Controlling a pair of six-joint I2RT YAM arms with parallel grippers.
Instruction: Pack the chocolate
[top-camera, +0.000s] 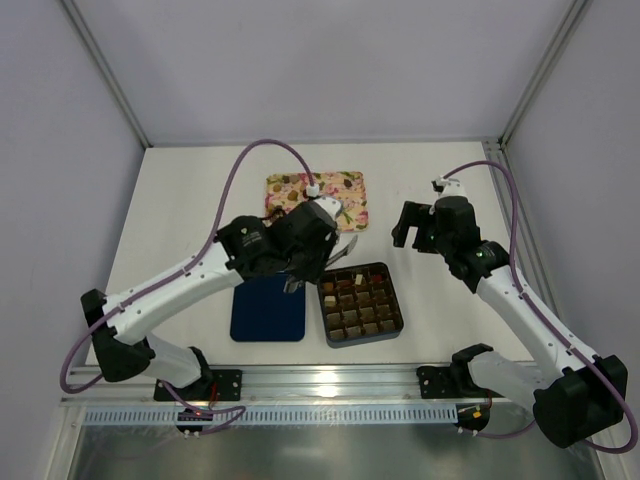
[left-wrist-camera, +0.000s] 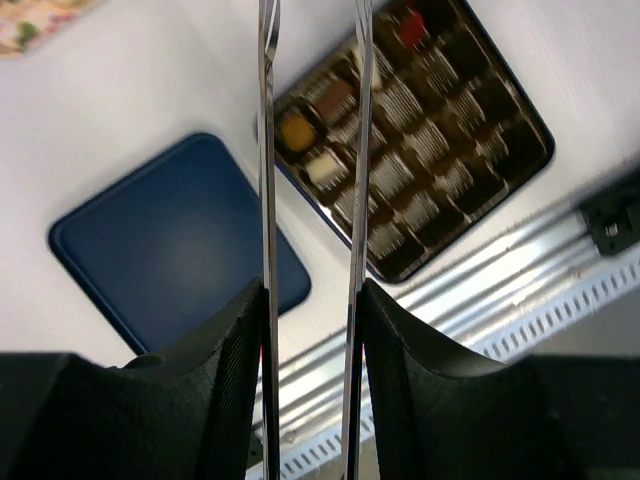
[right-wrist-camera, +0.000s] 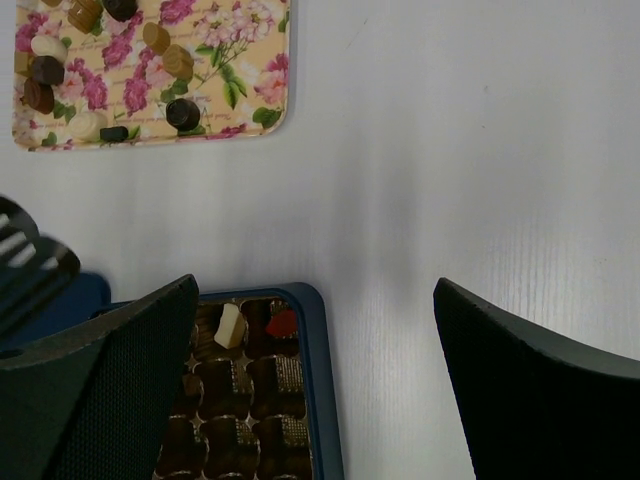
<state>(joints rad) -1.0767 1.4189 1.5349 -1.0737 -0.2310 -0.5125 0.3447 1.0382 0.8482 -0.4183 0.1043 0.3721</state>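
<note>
- White tabletop (top-camera: 190, 200) inside grey walls, with my two bases bolted at its near edge.
- Farthest left lies a blue lid (top-camera: 268, 310), flat on the table and just beside the box.
- My left gripper (left-wrist-camera: 312, 290) hangs near the box's far-left corner. Its fingers press on the two arms of a pair of metal tongs (left-wrist-camera: 267, 150), so these jaws are closed on the tool. The blades stand apart and their tips run out of my wrist view, so I cannot tell whether a piece sits between them.
- Behind, on the floral tray (top-camera: 350, 190), most of the chocolate (right-wrist-camera: 182, 113) lies loose.
- Next comes the dark box (top-camera: 398, 305). A few pieces sit in cells along its far side: a tan one, a whitish one, a brown one and a red one. Another whitish one sits at the left end of the second row. The other cells show only ribbed lining.
- I judge the step in hand is going back to the floral tray for the next piece. To do it well I should centre the blades over one loose piece and come down straight. Then I should squeeze slowly so nothing flicks out, and lift clear without brushing the neighbours.
- Far right, my right gripper (right-wrist-camera: 315, 288) hovers with its jaws wide apart, holding nothing, apart from the tongs.
</note>
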